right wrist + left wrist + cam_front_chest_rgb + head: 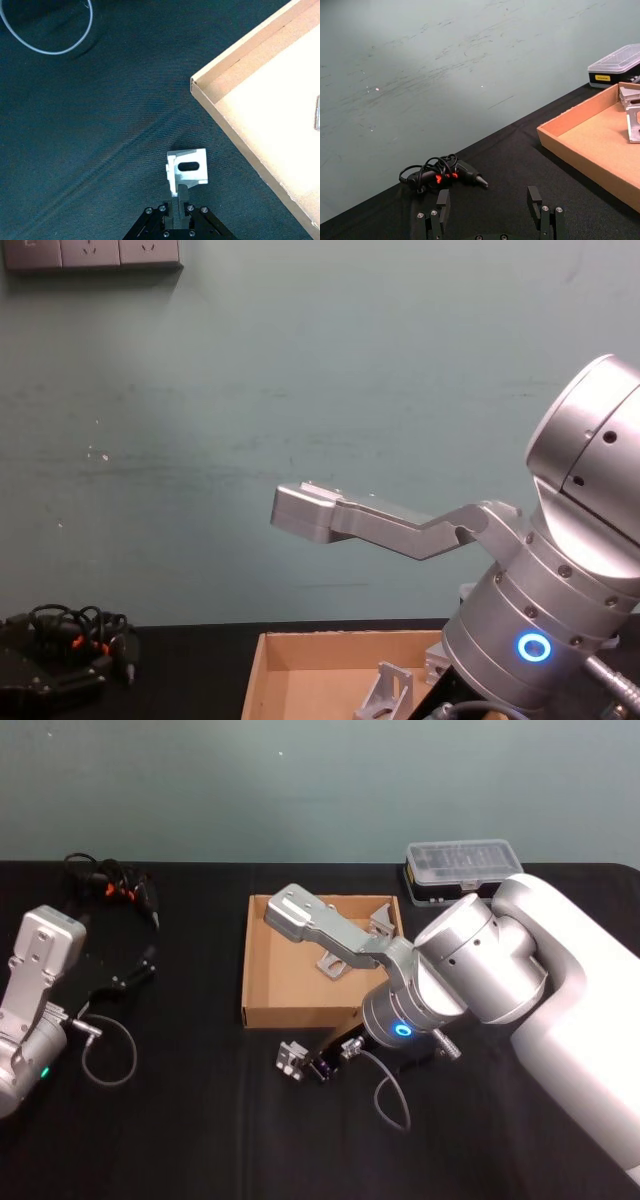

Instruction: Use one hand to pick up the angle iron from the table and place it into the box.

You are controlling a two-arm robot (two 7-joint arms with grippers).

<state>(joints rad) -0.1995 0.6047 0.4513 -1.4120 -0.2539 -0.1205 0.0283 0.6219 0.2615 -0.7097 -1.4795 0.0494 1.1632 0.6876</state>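
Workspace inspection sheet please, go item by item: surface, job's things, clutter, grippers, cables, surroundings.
Surface: black table.
Job's things: angle iron held off the near-left corner of the box; more angle irons lie inside it.
Clutter: black case with clear lid behind the box; black tool with orange marks at far left.
Grippers: right gripper shut on the angle iron, in front of the box; left gripper open, parked at left.
Cables: grey loop by the left arm; another below the right wrist.
Surroundings: teal wall, wall sockets.
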